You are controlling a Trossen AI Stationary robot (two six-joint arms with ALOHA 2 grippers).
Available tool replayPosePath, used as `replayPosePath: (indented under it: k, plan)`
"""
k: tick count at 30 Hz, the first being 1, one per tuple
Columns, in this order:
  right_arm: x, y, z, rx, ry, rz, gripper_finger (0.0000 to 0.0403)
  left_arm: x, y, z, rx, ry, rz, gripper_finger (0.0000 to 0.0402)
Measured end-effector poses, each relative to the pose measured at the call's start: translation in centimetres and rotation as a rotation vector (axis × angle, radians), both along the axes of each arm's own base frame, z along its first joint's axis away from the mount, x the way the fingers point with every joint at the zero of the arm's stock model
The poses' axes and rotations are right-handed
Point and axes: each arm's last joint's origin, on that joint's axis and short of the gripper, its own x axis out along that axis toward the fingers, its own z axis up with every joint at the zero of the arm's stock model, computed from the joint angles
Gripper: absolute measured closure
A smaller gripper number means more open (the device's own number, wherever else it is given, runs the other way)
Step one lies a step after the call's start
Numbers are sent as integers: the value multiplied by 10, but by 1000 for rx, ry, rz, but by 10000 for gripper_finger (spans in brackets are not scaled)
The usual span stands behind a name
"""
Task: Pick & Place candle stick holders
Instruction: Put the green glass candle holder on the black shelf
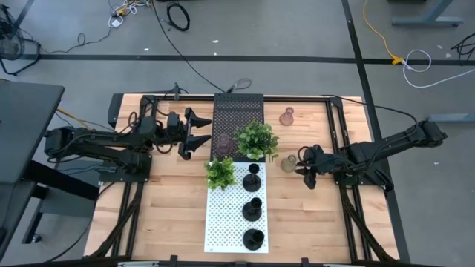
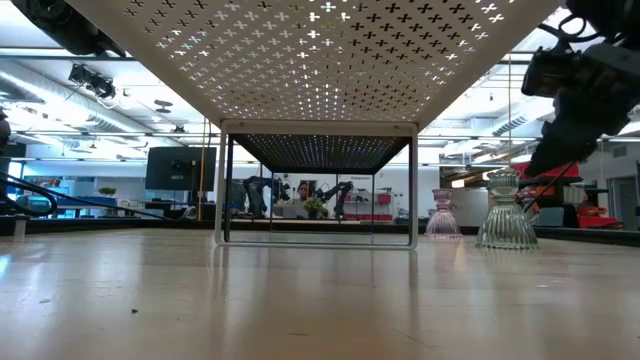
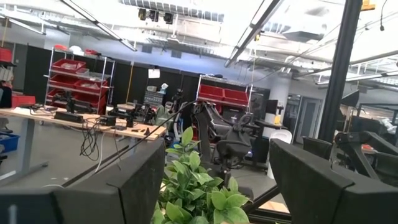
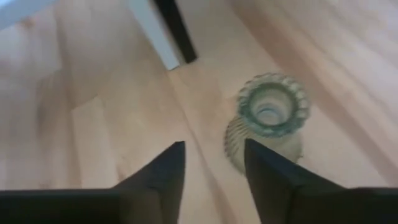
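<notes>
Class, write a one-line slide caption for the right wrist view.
The right hand, fingers apart, hovers above the wooden table beside an upright greenish glass candle holder.

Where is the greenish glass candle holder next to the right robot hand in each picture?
High view: the greenish glass holder stands on the wood, between the white perforated shelf and the right gripper.
Low view: right side, right of the pink holder.
Left wrist view: not in it.
Right wrist view: just past the open fingers, seen from above.
Shared landmark: the white perforated shelf.
</notes>
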Motion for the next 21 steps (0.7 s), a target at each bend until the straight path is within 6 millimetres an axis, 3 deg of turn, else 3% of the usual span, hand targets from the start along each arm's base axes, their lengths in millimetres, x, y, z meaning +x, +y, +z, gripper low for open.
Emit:
replayPosePath:
  k: [5, 9, 21]
  plan:
    - [-1, -2, -6, -60, -17, -53, 184, 0, 0, 0, 0, -4, 0, 113]
    - [-1, -3, -15, -51, -44, -62, 164, 0, 0, 0, 0, -4, 0, 113]
    - [-4, -7, -33, -115, -86, -157, 181, 0, 0, 0, 0, -4, 0, 113]
